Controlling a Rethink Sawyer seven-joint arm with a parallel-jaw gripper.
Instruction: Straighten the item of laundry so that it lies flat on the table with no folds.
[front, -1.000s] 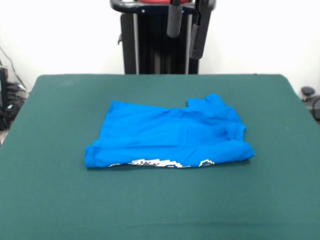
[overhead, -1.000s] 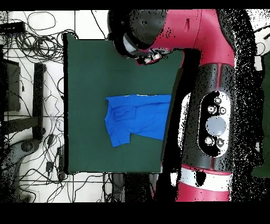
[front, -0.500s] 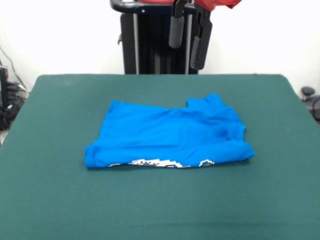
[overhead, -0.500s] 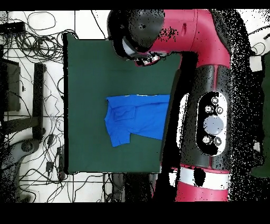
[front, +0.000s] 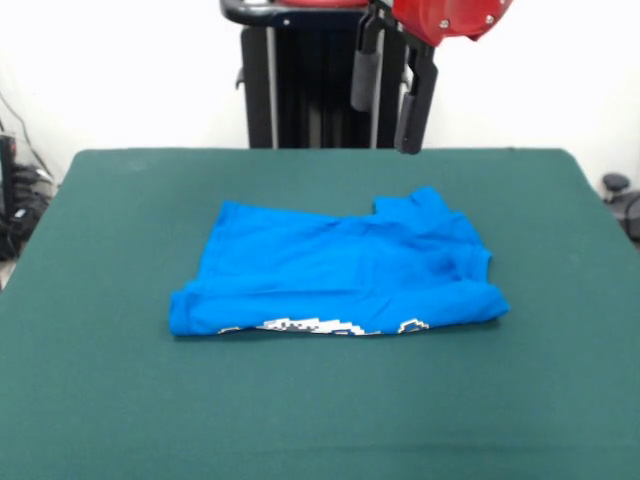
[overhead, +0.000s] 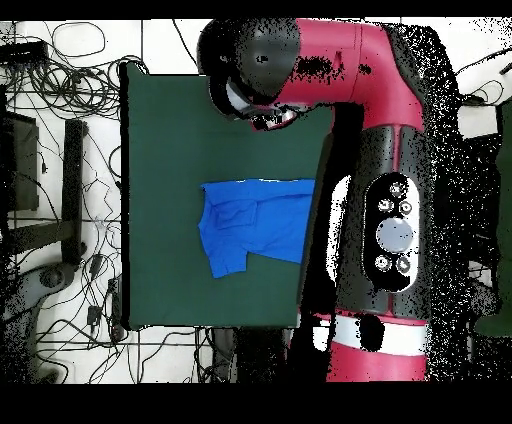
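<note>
Lying near the middle of the soft dark green worktop is a bright blue T-shirt, folded over into a lumpy, wrinkled shape. A strip of white, black and yellow print peeks out under its near edge. The red arm hangs high above the worktop's near side. Its jaws are apart and hold nothing.

One blue T-shirt lies on the one green desk, folded over so a single strip of printed graphic peeks out along its near edge. Above hangs one red arm carrying one gripper with two dark fingers, set apart. On the floor, a tangle of cables, too many to count.
</note>
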